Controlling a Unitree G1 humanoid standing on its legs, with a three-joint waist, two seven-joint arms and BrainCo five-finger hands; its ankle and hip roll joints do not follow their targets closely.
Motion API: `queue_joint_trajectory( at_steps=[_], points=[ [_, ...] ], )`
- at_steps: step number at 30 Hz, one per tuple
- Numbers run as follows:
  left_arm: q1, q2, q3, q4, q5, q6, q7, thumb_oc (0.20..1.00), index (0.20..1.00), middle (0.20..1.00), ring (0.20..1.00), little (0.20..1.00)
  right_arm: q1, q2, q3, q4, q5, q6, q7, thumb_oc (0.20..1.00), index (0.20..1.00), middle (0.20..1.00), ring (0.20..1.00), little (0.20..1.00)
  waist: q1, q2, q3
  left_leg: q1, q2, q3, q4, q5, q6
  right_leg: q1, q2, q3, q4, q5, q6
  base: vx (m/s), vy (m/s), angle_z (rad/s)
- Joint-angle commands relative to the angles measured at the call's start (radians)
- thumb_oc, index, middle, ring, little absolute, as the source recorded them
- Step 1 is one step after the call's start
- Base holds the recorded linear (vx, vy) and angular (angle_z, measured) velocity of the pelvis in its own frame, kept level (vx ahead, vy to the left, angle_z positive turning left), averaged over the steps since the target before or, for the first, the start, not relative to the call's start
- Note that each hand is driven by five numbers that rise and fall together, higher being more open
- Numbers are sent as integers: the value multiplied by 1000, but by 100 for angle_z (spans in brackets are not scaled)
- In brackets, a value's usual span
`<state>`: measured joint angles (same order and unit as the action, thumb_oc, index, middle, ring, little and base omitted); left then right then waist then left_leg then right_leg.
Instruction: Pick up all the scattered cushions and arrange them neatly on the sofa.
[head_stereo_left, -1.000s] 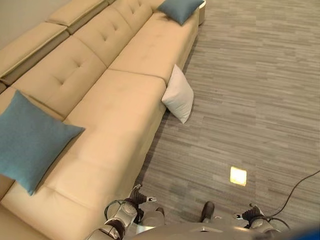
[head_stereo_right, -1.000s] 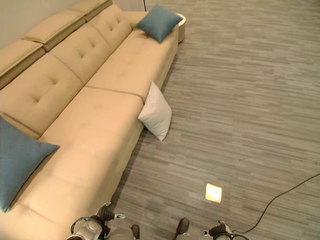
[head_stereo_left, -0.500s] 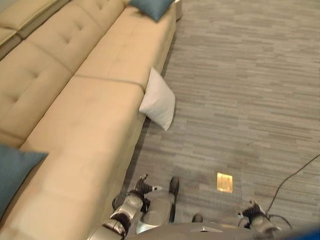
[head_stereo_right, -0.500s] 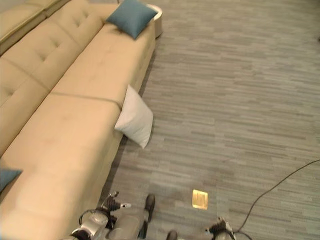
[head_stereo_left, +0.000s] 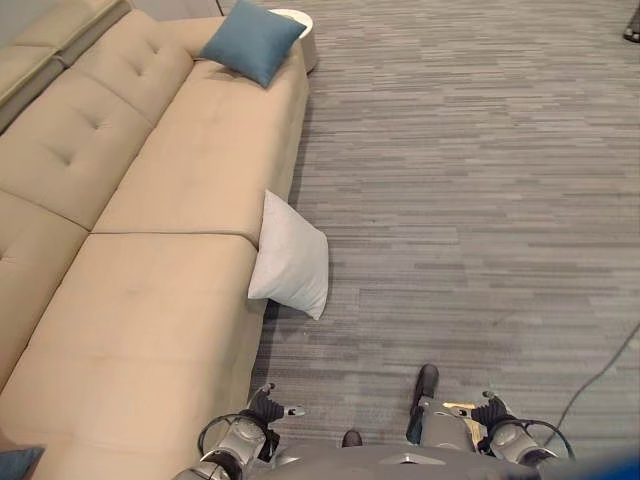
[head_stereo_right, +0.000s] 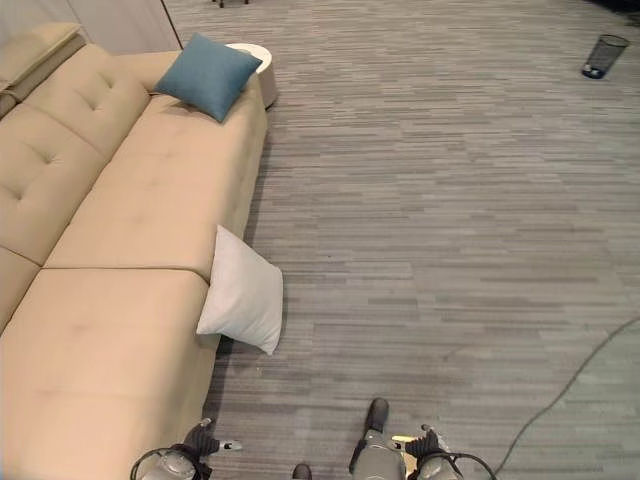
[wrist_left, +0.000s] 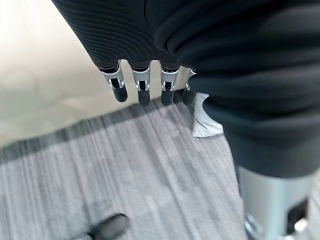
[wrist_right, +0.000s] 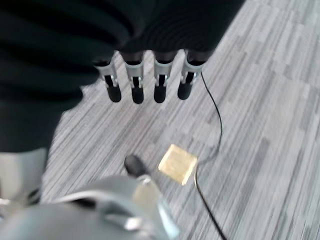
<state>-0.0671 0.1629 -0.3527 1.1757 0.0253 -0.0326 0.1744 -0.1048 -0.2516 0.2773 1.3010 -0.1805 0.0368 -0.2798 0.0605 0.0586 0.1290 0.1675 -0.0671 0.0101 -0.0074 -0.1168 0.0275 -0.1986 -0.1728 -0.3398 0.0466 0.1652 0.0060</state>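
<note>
White cushion (head_stereo_left: 291, 258) leans on sofa (head_stereo_left: 150, 250) front | ahead, nearer left hand (wrist_left: 145, 85) | both hands' fingers straight, empty; right hand (wrist_right: 150, 80)

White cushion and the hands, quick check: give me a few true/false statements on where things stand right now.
1. The white cushion lies flat on the sofa seat. False: it leans against the front of the sofa, its lower corner on the floor.
2. A blue cushion rests on the far end of the sofa. True.
3. The left hand is curled round the white cushion. False: its fingers hang straight and hold nothing.
4. The right hand holds nothing. True.
5. A small brass plate is set in the floor by the robot. True.
6. A black bin stands on the sofa. False: it stands far off on the floor.
</note>
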Motion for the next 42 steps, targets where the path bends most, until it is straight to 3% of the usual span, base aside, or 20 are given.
queue_joint_trajectory(
  at_steps=[1,5,6,8,9,10,11,13,17,18,19,21,22,23,25,28,29,36,38,42],
  points=[
    [-55,-15,-19,1,39,-12,3,1000,1000,1000,1000,1000,-20,-30,12,-4,7,-10,-21,1000,1000,1000,1000,1000,5,2,45,-89,63,-31,139,-37,-43,95,32,1,12,-155,88,87,-181,25],
    [-74,-18,-42,-25,26,-13,1,1000,1000,1000,1000,1000,-31,-45,7,-5,30,-21,-31,1000,1000,1000,1000,1000,33,-27,96,-276,104,-15,514,107,-73,199,64,-5,-40,-198,28,138,-315,-4],
    [-74,-21,-44,-29,19,-14,2,1000,1000,1000,1000,1000,-31,-47,7,-4,31,-19,-32,1000,1000,1000,1000,1000,38,-28,102,-301,109,-5,536,101,-68,213,68,-6,-46,-208,23,267,-301,9],
    [-70,-37,-51,-21,33,-9,6,1000,1000,1000,1000,1000,-21,-48,16,-3,35,-24,-41,1000,1000,1000,1000,1000,52,-33,97,-356,70,42,395,38,-49,263,82,-2,-86,-232,43,366,-146,26],
    [-70,-38,-50,-17,37,-10,6,1000,1000,1000,1000,1000,-17,-48,16,-2,34,-24,-42,1000,1000,1000,1000,1000,54,-30,93,-374,61,53,332,53,-48,275,94,-2,-93,-235,48,413,-66,13],
    [-66,-37,-45,-18,43,-13,6,1000,1000,1000,1000,1000,-6,-50,18,1,32,-24,-44,1000,1000,1000,1000,1000,64,-12,85,-390,53,74,183,132,-52,304,125,4,-112,-247,57,335,-43,-13],
    [-63,-35,-43,-18,46,-14,5,1000,1000,1000,1000,1000,-2,-49,19,3,31,-23,-45,1000,1000,1000,1000,1000,69,-5,84,-394,49,90,124,179,-59,320,140,5,-120,-254,60,328,-37,-15],
    [-35,-29,-19,-16,43,-14,6,1000,1000,1000,1000,1000,10,-33,31,2,15,-16,-42,1000,1000,1000,1000,1000,87,-4,67,-397,48,150,49,217,-49,364,169,26,-121,-289,60,401,-8,-71],
    [-10,-14,5,3,45,-10,3,1000,1000,1000,1000,1000,23,-8,40,0,-16,-15,-26,1000,1000,1000,1000,1000,110,-40,30,-335,15,133,39,175,1,364,138,27,31,-325,89,347,62,-46],
    [-13,-5,11,-6,43,-8,4,1000,1000,1000,1000,1000,21,-3,44,-2,-33,-14,-19,1000,1000,1000,1000,1000,103,-33,34,-282,2,114,22,145,26,292,96,24,222,-303,136,167,113,-10],
    [-14,-6,11,-6,43,-8,4,1000,1000,1000,1000,1000,21,-3,44,-2,-33,-14,-19,1000,1000,1000,1000,1000,103,-32,31,-287,4,114,23,146,26,287,98,25,221,-300,135,138,124,19],
    [-22,-1,7,-12,46,-13,2,1000,1000,1000,1000,1000,14,-9,41,-9,-38,-15,-9,1000,1000,1000,1000,1000,78,-15,49,-241,-4,79,13,129,50,184,69,47,412,-218,182,100,77,62],
    [-22,1,1,-19,38,-15,10,1000,1000,1000,1000,1000,6,-7,45,-13,-39,-13,-7,1000,1000,1000,1000,1000,61,11,61,-202,3,41,-3,122,58,103,70,80,472,-207,169,90,44,85],
    [-22,0,2,-19,38,-15,10,1000,1000,1000,1000,1000,5,-7,46,-13,-39,-13,-7,1000,1000,1000,1000,1000,58,9,64,-198,0,40,-5,122,58,104,65,79,479,-212,170,153,-36,99],
    [-31,1,-11,-23,35,-24,15,1000,1000,1000,1000,1000,-6,-7,60,-19,-36,-19,-9,1000,1000,1000,1000,1000,40,16,74,-168,-8,-29,-19,117,50,75,85,135,329,-254,124,179,-137,117],
    [-50,8,-37,-12,62,-24,8,1000,1000,1000,1000,1000,-10,-12,59,-28,2,-32,-4,1000,1000,1000,1000,1000,2,1,76,-150,-30,-120,-14,108,36,42,160,350,127,-223,107,201,-185,119],
    [-51,5,-31,7,66,-22,11,1000,1000,1000,1000,1000,2,-12,59,-30,2,-31,3,1000,1000,1000,1000,1000,-2,-9,68,-140,-40,-158,-15,95,25,67,160,364,78,-197,104,190,-212,155],
    [-45,-17,-9,24,22,-23,11,1000,1000,1000,1000,1000,-4,-24,63,-30,-3,-44,-5,1000,1000,1000,1000,1000,36,-31,54,-220,-33,-204,80,84,-25,192,126,206,-68,-196,72,73,-177,120],
    [-40,-23,-8,23,15,-22,12,1000,1000,1000,1000,1000,0,-34,60,-36,-2,-49,-8,1000,1000,1000,1000,1000,40,-34,64,-254,-15,-150,96,94,-32,208,110,147,-78,-206,66,-89,-75,108],
    [-36,-23,-8,19,20,-22,14,1000,1000,1000,1000,1000,-1,-33,48,-36,8,-49,-10,1000,1000,1000,1000,1000,27,-39,68,-267,59,37,85,106,-41,245,85,3,-109,-216,65,-75,-66,138]
  ],
)
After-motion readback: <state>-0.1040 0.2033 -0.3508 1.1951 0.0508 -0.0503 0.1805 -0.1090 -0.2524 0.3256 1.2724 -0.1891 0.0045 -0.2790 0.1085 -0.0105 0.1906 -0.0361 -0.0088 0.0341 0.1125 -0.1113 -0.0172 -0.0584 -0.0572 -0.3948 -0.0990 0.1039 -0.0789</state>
